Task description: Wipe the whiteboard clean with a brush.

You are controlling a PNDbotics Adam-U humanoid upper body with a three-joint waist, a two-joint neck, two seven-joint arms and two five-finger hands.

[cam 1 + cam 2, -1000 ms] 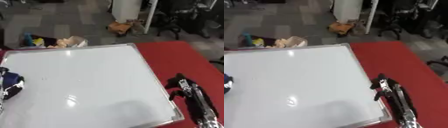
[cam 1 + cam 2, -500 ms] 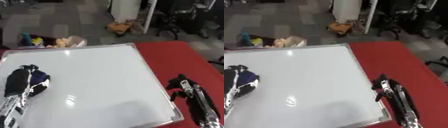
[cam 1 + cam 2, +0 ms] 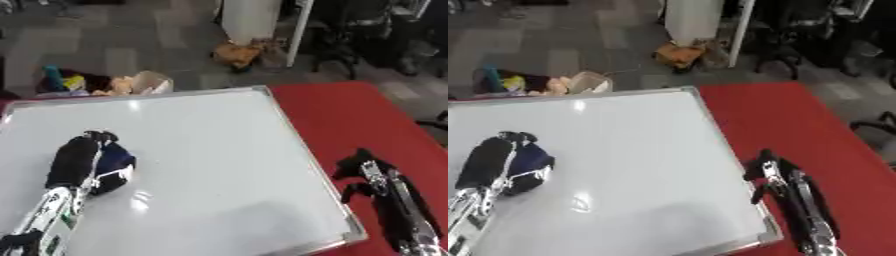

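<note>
Fingers of the left hand curl over a dark blue brush, pressing it to the left part of the whiteboard — the board lies flat on the red counter. Right hand hovers over the counter beside the board's right edge, fingers relaxed — holding nothing

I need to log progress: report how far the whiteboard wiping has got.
Done: the whiteboard shows no marks I can make out.
In hand: the left robot hand lies over a dark blue brush on the board's left part.
Left: I cannot tell what remains to wipe.
The right robot hand hovers over the red table beside the frame.
</note>
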